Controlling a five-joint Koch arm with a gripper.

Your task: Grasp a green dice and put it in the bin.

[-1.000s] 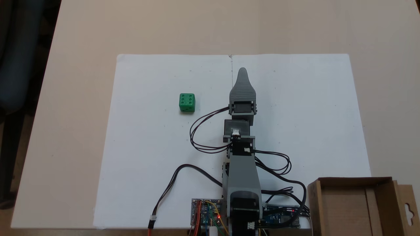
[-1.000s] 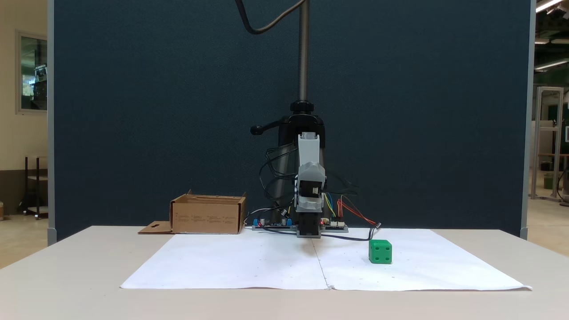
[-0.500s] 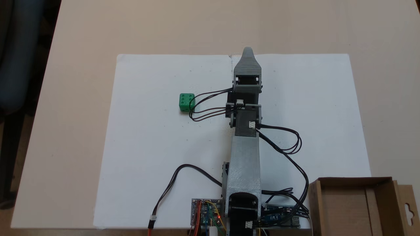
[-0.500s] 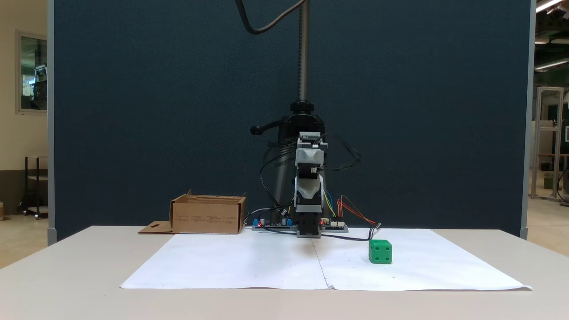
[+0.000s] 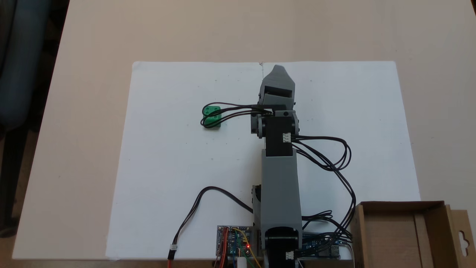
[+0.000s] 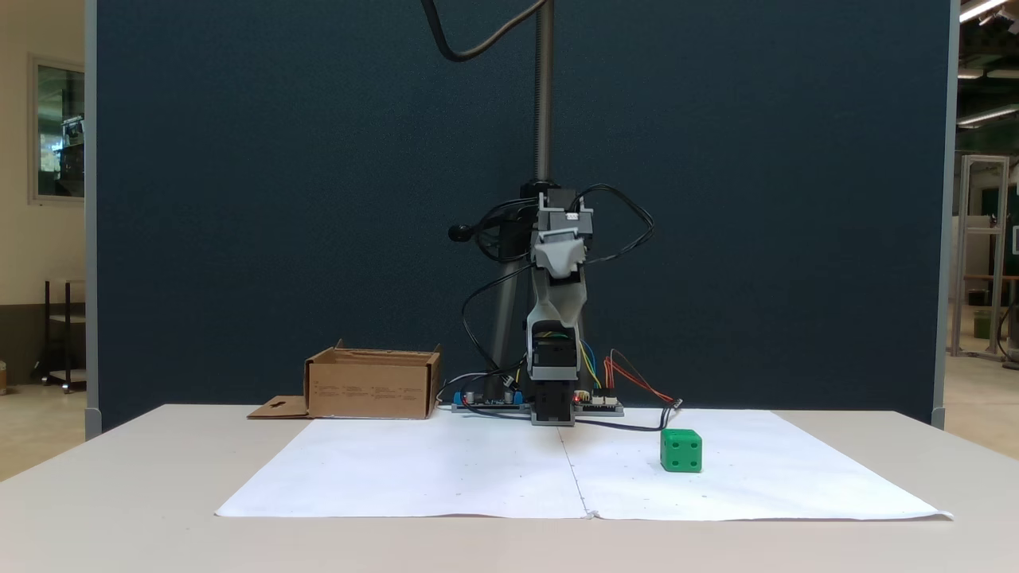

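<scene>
The arm (image 6: 557,318) has risen, its gripper (image 5: 277,70), whose state I cannot tell, near the paper's (image 5: 167,167) far edge, the green dice (image 6: 681,451) ungrasped.

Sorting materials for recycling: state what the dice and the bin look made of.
The green dice: likely plastic, with uniform bright colour, slight sheen and moulded sunken pips. The bin: brown cardboard, matte, with folded walls and a flat flap with a hang-hole.

Lab or office hall, blue partition panel (image 6: 279,199), ceiling strip lights (image 6: 983,9), beige table (image 6: 119,509)
</scene>
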